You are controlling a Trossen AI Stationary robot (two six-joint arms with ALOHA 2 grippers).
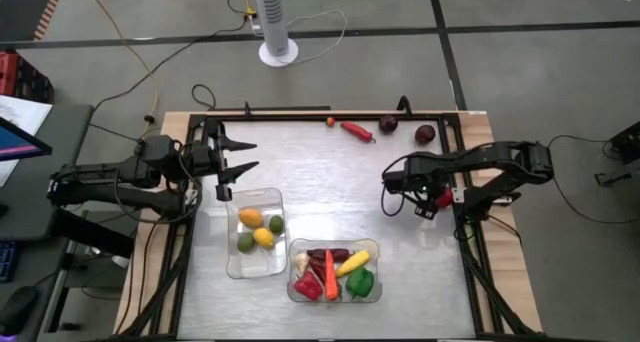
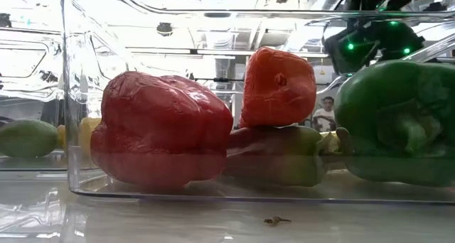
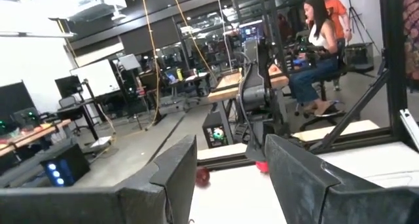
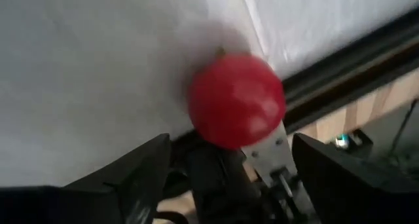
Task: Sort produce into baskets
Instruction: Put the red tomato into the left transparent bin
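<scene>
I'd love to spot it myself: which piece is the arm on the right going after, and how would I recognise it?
Find the table's right edge, where the right gripper hangs low with its fingers spread. Just beneath it, beside the dark rail, lies a small red ball-shaped fruit. It is bright red and alone there, unlike the two dark purple rounds and the long red chilli at the far edge.

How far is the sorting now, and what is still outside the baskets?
Mostly done. The left basket holds citrus pieces; the right basket holds peppers and other pieces. In hand: the right gripper, open, is above a red round piece near the table's right edge. Left: a red chilli and two dark rounds at the far edge. The left gripper waits open, empty.
</scene>
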